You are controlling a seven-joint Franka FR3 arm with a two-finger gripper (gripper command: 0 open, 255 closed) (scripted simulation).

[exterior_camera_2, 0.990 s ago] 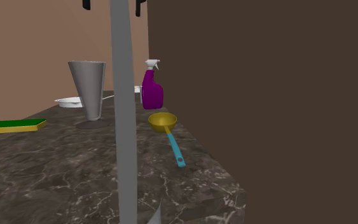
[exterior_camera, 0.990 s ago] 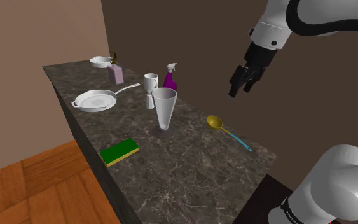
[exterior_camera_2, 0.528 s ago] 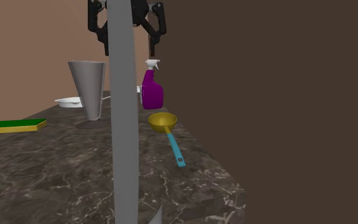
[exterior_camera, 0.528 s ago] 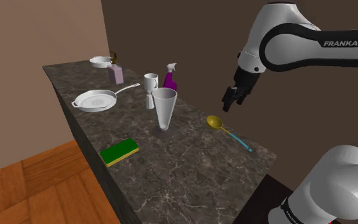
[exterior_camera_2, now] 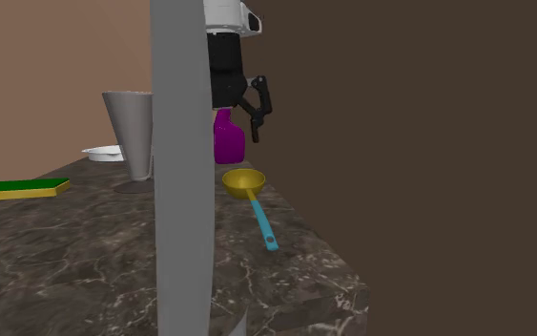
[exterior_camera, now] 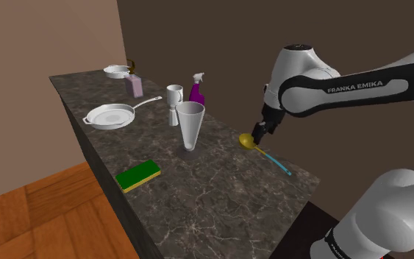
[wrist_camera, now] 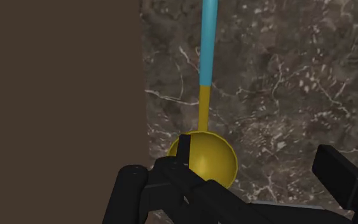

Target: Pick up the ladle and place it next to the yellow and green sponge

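Note:
The ladle has a yellow bowl and a blue handle and lies flat near the counter's wall side. It also lies in the second exterior view, handle toward the camera. My gripper hangs open just above the ladle's bowl, not touching it. In the wrist view the gripper stands wide, with the yellow bowl of the ladle close below the left finger. One black finger shows above the bowl. The green and yellow sponge lies at the counter's front edge.
On the dark marble counter a tall grey cup stands between ladle and sponge. Behind it are a purple spray bottle, a white mug and a white pan. A grey post blocks part of the second exterior view.
The arm has come down and toward the ladle, from high above the counter to just over its bowl. The fingers stayed open. Nothing on the counter moved.

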